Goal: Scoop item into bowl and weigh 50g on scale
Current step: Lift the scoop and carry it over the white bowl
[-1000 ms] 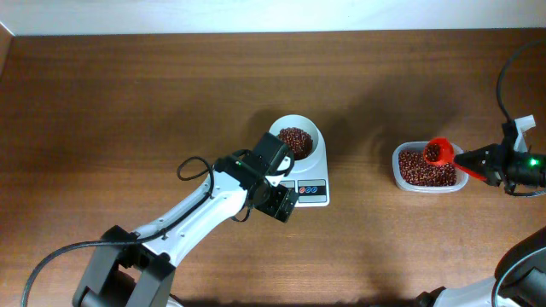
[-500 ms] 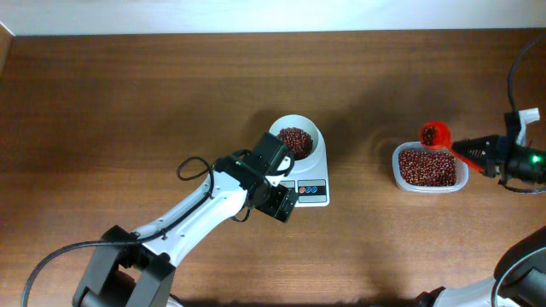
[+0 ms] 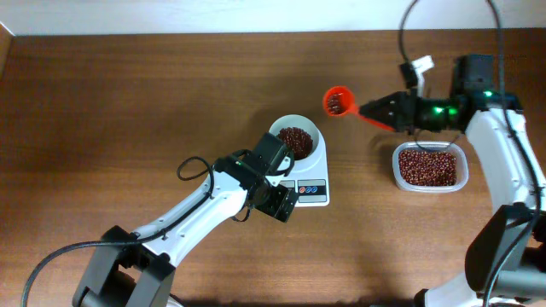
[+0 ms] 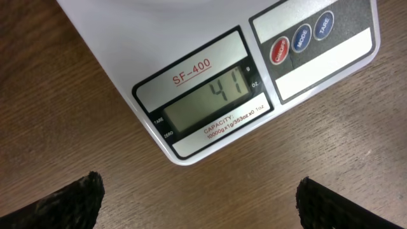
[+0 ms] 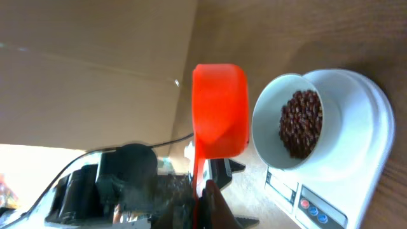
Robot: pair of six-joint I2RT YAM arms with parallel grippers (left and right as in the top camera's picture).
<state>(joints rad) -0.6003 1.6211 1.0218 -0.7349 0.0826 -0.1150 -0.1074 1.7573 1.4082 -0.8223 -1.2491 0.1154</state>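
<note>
A white bowl (image 3: pixel 295 136) holding dark red-brown beans (image 3: pixel 295 138) stands on the white scale (image 3: pixel 311 183). In the left wrist view the scale's display (image 4: pixel 206 98) reads 41. My left gripper (image 3: pixel 280 205) is open and empty, just in front of the scale's front edge. My right gripper (image 3: pixel 384 111) is shut on the handle of an orange-red scoop (image 3: pixel 338 101), which holds a few beans and hangs above the table to the right of the bowl. In the right wrist view the scoop (image 5: pixel 219 117) is beside the bowl (image 5: pixel 292 121).
A clear plastic tub (image 3: pixel 430 166) full of beans stands at the right, below my right arm. A black cable loops (image 3: pixel 192 166) beside my left arm. The scale's red and blue buttons (image 4: pixel 300 39) face my left gripper.
My right gripper has lifted the scoop out of the tub and carried it left and back, towards the bowl. My left arm has not moved.
</note>
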